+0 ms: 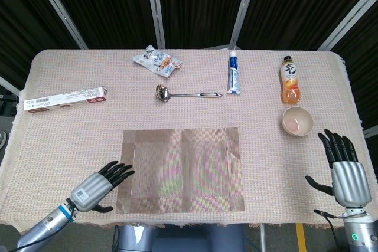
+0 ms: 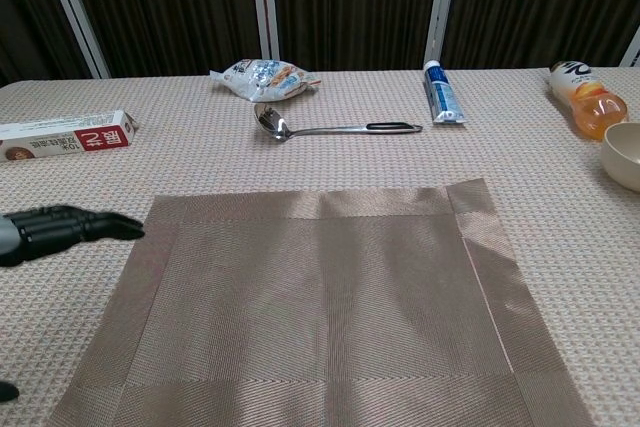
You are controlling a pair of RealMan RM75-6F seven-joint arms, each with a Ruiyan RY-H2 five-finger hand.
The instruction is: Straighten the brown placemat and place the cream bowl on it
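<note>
The brown placemat (image 1: 182, 168) (image 2: 315, 312) lies flat and square near the table's front edge. My left hand (image 1: 94, 188) (image 2: 50, 231) hovers just left of the mat's front left corner, fingers spread and holding nothing. A cream bowl (image 1: 297, 122) (image 2: 625, 154) sits upright at the right, in front of the orange bottle. My right hand (image 1: 345, 172) stands open by the front right corner, a short way in front of the bowl, fingers pointing forward and apart.
Along the back lie a snack packet (image 1: 157, 61), a steel ladle (image 1: 186, 93), a toothpaste tube (image 1: 234, 72) and an orange drink bottle (image 1: 289, 80). A long box (image 1: 65, 99) rests at the left edge.
</note>
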